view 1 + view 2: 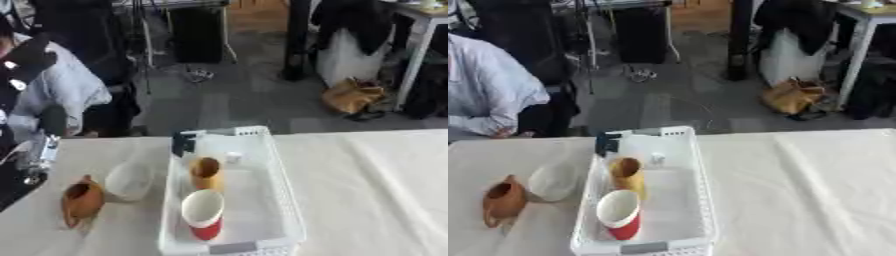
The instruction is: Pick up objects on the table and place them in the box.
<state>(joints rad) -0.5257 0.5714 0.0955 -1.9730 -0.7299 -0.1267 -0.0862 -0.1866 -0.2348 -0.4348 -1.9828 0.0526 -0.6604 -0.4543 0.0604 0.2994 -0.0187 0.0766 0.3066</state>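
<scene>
White box (284,210) already holds a red cup (204,215) and tan cup (206,172); a brown jug (81,199) and pale bowl (129,181) wait left; left hand (39,152)'s fingers unreadable

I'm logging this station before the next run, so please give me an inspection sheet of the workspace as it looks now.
Surface: table under a white cloth, lightly creased.
Job's things: white slotted box holding a red cup standing upright, a yellow-brown cup, a small white piece and a dark item at its far left corner. Left of the box on the cloth: a white bowl and a brown clay jug.
Clutter: nothing seen on the table.
Robot hands: left arm enters at the left edge, its robot hand not made out; right not in view.
Cables: some on the floor beyond the table.
Surroundings: brown bag on the floor, a white desk.
</scene>
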